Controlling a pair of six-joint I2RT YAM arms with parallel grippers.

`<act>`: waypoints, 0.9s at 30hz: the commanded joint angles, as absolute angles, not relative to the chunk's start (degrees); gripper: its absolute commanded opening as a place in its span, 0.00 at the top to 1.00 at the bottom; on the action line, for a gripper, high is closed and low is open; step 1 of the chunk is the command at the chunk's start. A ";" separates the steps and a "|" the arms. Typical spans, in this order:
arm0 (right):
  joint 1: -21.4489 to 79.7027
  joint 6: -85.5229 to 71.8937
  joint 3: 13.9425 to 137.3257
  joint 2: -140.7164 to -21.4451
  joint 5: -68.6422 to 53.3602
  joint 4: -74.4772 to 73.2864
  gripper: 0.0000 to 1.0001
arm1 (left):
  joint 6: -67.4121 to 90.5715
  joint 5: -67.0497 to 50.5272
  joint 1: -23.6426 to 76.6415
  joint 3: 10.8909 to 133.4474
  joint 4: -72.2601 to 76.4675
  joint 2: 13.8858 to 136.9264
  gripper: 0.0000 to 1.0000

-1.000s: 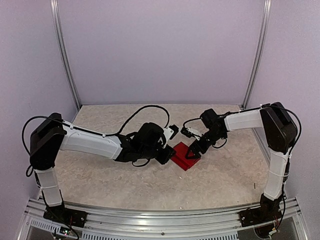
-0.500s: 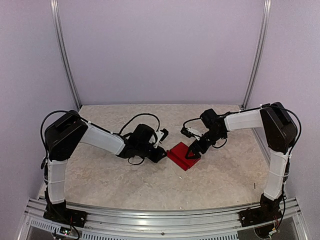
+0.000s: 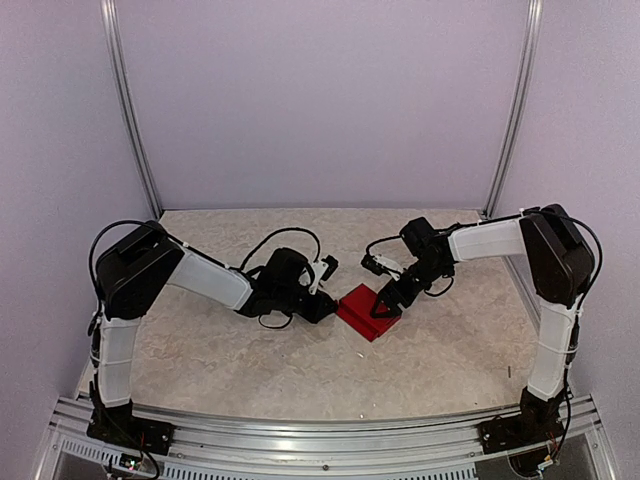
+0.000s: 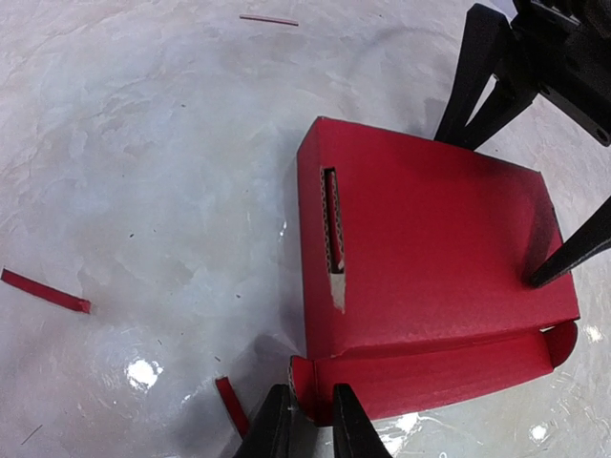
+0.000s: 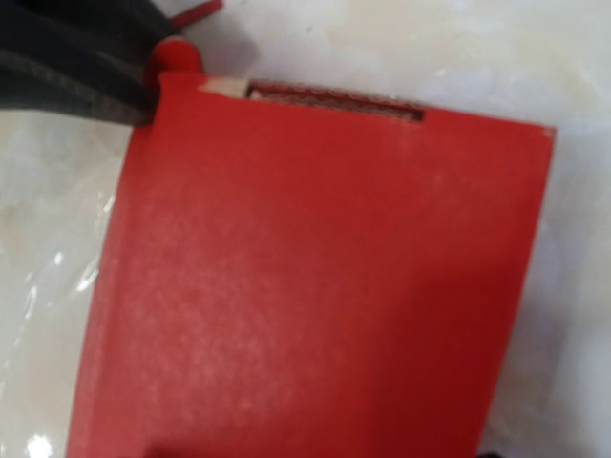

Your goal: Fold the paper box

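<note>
The paper box (image 3: pixel 362 312) is a flat red card box lying mid-table. In the left wrist view the paper box (image 4: pixel 430 248) shows a slot near its left edge and a folded front flap (image 4: pixel 439 377). My left gripper (image 4: pixel 312 420) is closing on the small rounded tab at the box's near left corner; it also shows in the top view (image 3: pixel 328 307). My right gripper (image 3: pixel 385 308) is open, and its fingers (image 4: pixel 573 250) are spread with the tips resting on the box's top. The red top (image 5: pixel 315 286) fills the right wrist view, and my own right fingers are hidden there.
Thin red card scraps lie on the marbled table (image 3: pixel 250 360): a strip (image 4: pixel 45 291) to the left, a short piece (image 4: pixel 229 405) beside my left fingers, and a sliver (image 4: pixel 268 19) far off. Metal frame posts (image 3: pixel 130 120) and walls enclose the back.
My left arm's elbow has swung in and up, and its wrist has drawn back slightly left while staying at the box's corner. The right arm and the box have barely moved.
</note>
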State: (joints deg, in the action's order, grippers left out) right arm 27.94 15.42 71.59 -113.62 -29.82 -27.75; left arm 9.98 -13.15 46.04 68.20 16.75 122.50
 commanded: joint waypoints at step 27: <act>27.35 15.02 68.08 -121.18 -22.10 -35.22 0.25 | 9.51 -12.27 45.30 70.49 20.11 124.77 0.97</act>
